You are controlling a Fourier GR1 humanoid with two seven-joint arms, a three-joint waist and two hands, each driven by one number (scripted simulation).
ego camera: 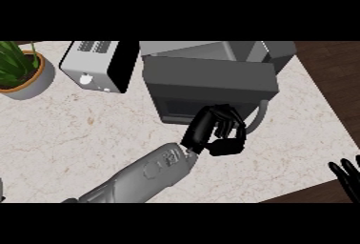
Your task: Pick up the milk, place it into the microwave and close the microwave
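The microwave [208, 85] stands at the back middle of the counter, its dark grey door panel facing me and a curved handle [263, 113] at its lower right. My left hand [211, 129] is against the lower front of that panel, just left of the handle, fingers curled with nothing visible in them. My right hand [346, 177] rests open at the right edge, fingers up. The milk shows nowhere in the head view.
A white and black toaster [98, 64] stands left of the microwave. A potted plant [20, 70] sits in the far left corner. The pale marble counter [84, 138] ends at the right, where dark wood floor [330, 71] begins.
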